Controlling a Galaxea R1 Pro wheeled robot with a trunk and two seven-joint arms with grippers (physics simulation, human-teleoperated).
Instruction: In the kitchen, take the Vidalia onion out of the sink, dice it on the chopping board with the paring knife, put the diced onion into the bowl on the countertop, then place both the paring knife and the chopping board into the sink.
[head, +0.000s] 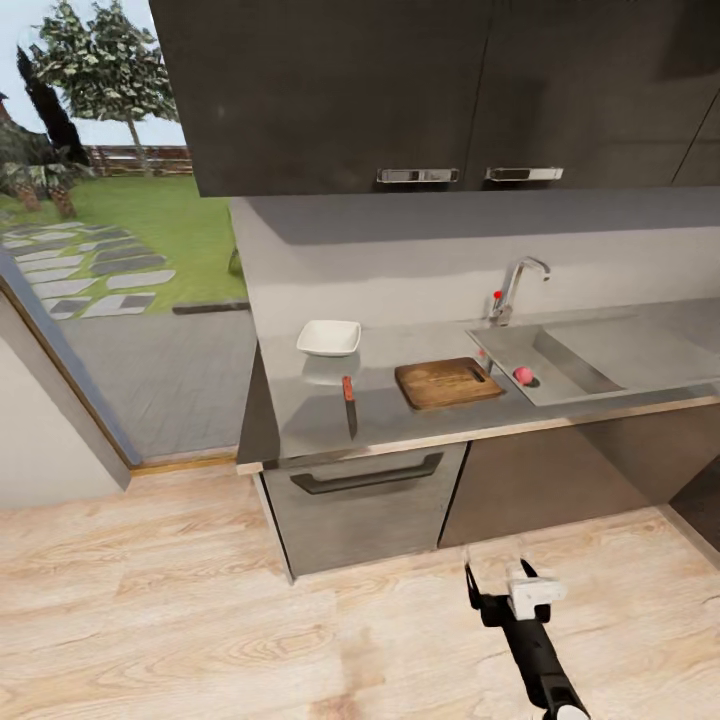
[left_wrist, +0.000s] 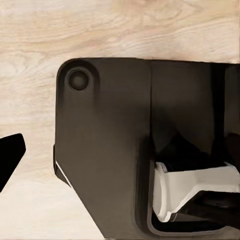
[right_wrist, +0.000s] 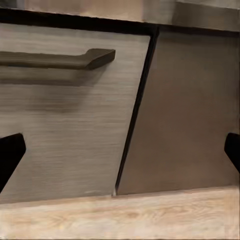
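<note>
The pinkish-red Vidalia onion (head: 522, 375) lies in the left end of the steel sink (head: 585, 372), below the chrome tap (head: 515, 285). Left of the sink, the brown chopping board (head: 447, 382) lies flat on the grey countertop (head: 300, 410). The paring knife (head: 349, 402) lies left of the board, red handle toward the wall. Behind the knife stands the white bowl (head: 328, 338). My right gripper (head: 497, 580) hangs low over the floor in front of the cabinets, well short of the counter; its fingertips (right_wrist: 10, 155) stand wide apart, open and empty. My left gripper (left_wrist: 120, 155) points down at my own dark base, open.
A grey drawer with a dark handle (head: 365, 474) sits under the counter, also seen close up as the drawer handle (right_wrist: 60, 59). Dark wall cabinets (head: 420, 90) hang overhead. A glass wall (head: 100, 230) to the garden stands left. Wooden floor (head: 200, 620) lies between me and the counter.
</note>
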